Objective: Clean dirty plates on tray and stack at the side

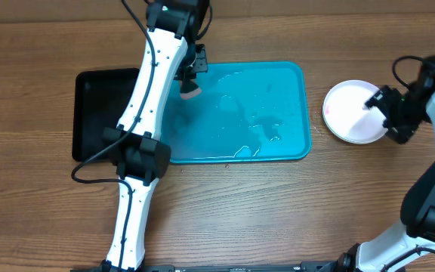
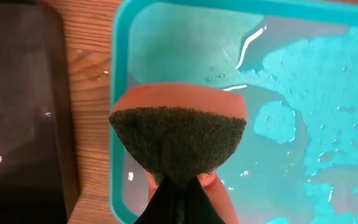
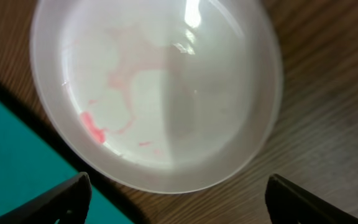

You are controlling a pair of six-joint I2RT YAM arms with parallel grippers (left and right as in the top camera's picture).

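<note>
The turquoise tray (image 1: 293, 113) lies mid-table, wet with water patches and bare of plates; it also shows in the left wrist view (image 2: 303, 93). My left gripper (image 1: 190, 85) is shut on a pink sponge with a dark scouring side (image 2: 178, 140), held over the tray's left end. One white plate (image 1: 351, 112) with faint red smears lies on the table right of the tray; in the right wrist view (image 3: 157, 87) it fills the frame. My right gripper (image 1: 380, 106) is open at the plate's right edge, its fingers (image 3: 179, 202) wide apart and empty. The other plates are out of view.
A black rectangular tray (image 1: 100, 113) lies left of the turquoise tray, not touching it; it shows at the left in the left wrist view (image 2: 17, 106). The table is brown wood (image 1: 278, 211).
</note>
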